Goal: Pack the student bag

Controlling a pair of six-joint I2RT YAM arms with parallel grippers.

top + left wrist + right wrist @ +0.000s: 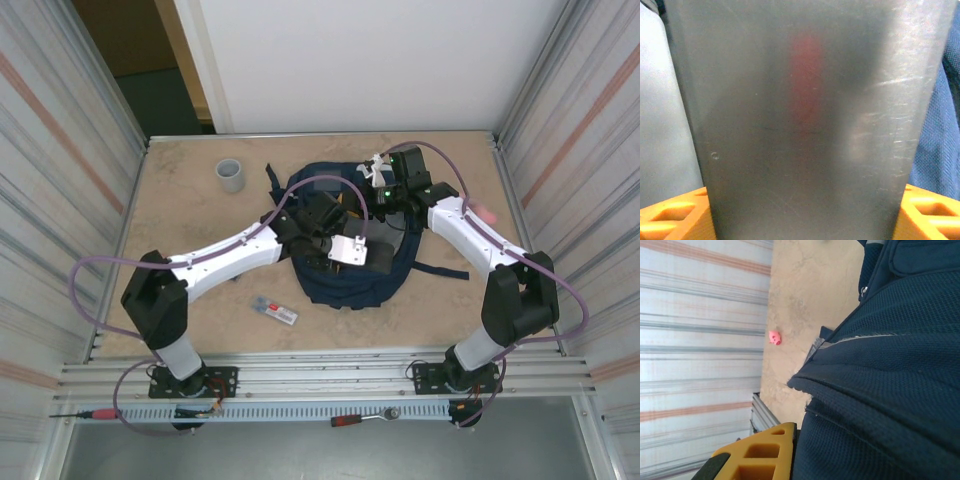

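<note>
Both arms bent inward toward frame centre; left gripper [338,240] clamped wide on a grey metal case [800,125]; right gripper [368,198] closed.

The student bag [890,365] is matt navy cloth with a coarse, mesh-like weave. The grey slab [805,125] looks like dull, finely scratched metal. The table [180,230] is matt, mottled beige, stone-like.

Grey cup [230,175] far left on the table [190,210] — small pink object [487,212] far right
</note>
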